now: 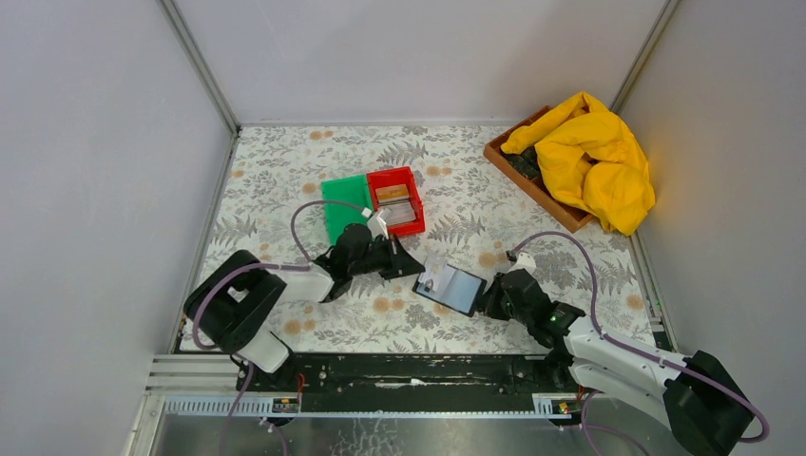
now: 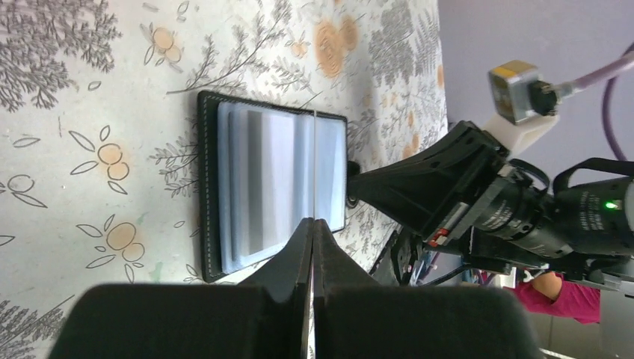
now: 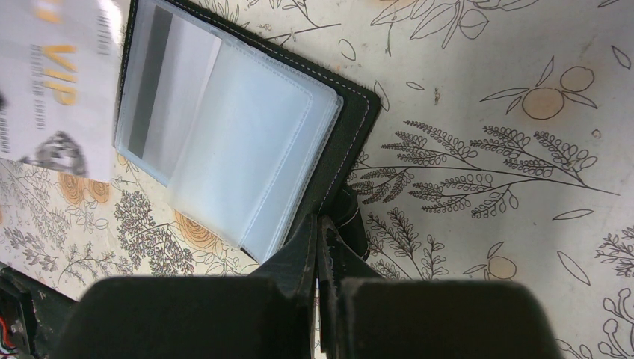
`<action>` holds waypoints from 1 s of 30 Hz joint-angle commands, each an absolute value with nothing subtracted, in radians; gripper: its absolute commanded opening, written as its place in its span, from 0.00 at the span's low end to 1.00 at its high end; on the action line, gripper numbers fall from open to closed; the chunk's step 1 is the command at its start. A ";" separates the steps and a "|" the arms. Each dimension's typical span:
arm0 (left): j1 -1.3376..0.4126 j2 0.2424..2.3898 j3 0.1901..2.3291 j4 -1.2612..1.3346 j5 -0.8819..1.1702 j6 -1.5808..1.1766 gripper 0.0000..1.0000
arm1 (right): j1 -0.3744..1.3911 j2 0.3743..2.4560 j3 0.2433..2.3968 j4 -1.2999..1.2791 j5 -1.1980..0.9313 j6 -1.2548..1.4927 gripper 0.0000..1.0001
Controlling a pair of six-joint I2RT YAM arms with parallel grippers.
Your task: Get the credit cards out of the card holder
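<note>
reading "vip" in gold, white card (image 3: 52,82) nipped in left claw (image 2: 312,224), right claw (image 3: 320,224) clamping card holder (image 3: 224,134) edge

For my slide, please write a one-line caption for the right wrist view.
Right gripper grips the open card holder; a white VIP card covers its corner.

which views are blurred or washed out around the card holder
Right wrist: card holder sharp, its sleeves milky with glare; the credit card at top left is overexposed and soft; the right fingers are a dark blur. Left wrist: holder in focus, the left fingers blurred too. Top external: even light, holder small, sleeves glinting bluish.
</note>
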State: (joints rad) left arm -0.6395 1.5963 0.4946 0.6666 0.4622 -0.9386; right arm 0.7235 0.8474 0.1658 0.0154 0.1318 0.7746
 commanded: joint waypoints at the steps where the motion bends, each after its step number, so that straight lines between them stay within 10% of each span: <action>1: -0.627 1.498 0.492 0.576 0.415 -0.879 0.00 | 0.722 0.843 0.165 -0.033 0.123 0.752 0.00; 11: -0.609 1.242 0.400 0.683 0.505 -0.961 0.00 | 0.723 0.156 0.027 0.077 -0.061 0.706 0.01; 13: -0.609 1.192 0.391 0.694 0.525 -0.976 0.00 | 0.722 0.015 0.023 0.062 -0.078 0.705 0.22; 19: -0.646 1.156 0.420 0.688 0.545 -0.989 0.00 | 0.724 0.287 0.098 0.208 -0.273 0.639 0.58; 30: -0.736 1.115 0.413 0.700 0.491 -1.005 0.00 | 0.724 0.469 0.180 0.396 -0.322 0.654 0.54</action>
